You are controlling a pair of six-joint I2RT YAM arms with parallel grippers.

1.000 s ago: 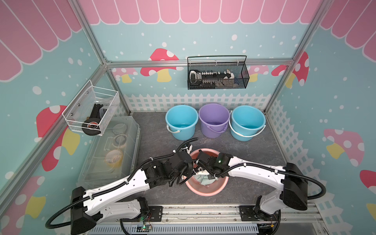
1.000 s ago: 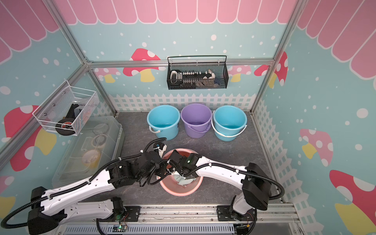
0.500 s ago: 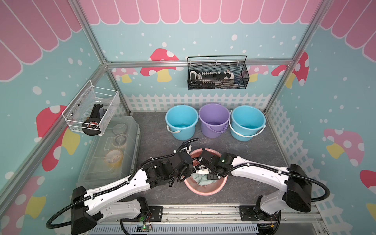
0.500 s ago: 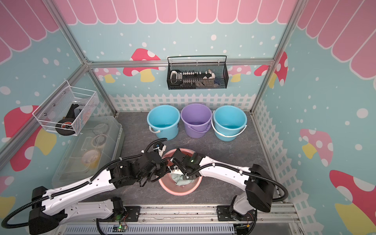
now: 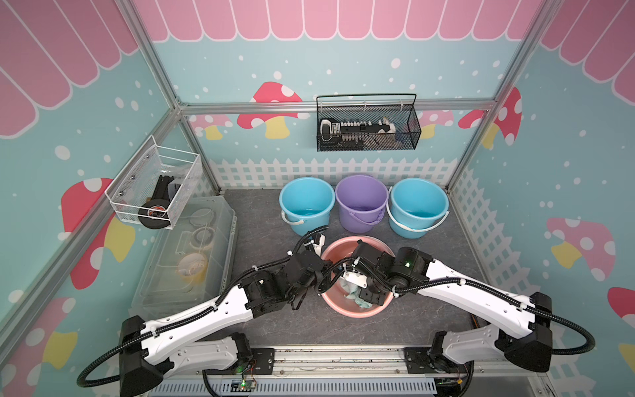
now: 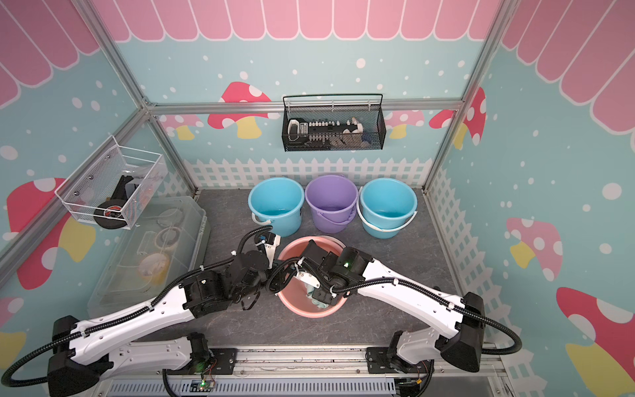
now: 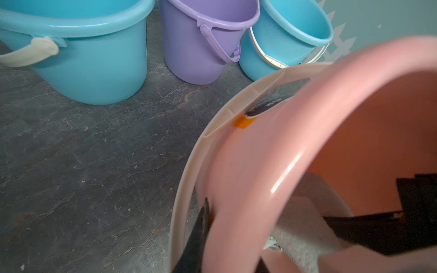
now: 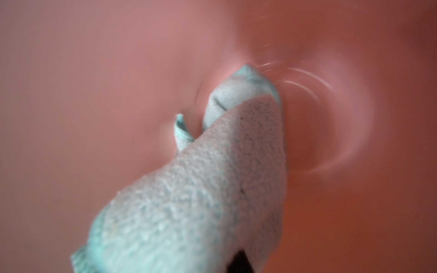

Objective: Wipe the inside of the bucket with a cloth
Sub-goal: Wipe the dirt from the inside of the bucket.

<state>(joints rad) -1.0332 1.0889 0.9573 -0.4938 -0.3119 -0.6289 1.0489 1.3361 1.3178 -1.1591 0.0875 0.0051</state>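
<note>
Cloth (image 8: 189, 201): one, inside one of four buckets (image 5: 343, 307)

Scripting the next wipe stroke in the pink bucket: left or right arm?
Right. The right gripper is down inside the pink bucket, shut on the cloth, whose end lies against the inner surface. The left gripper is clamped on the bucket's rim, probably steadying it.

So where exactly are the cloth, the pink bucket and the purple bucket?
cloth (image 8: 201, 189), right wrist view, on its fuzzy middle.
pink bucket (image 7: 248, 189), left wrist view, on its rounded rim.
purple bucket (image 5: 360, 188), in a top view, on its inner back wall.
</note>
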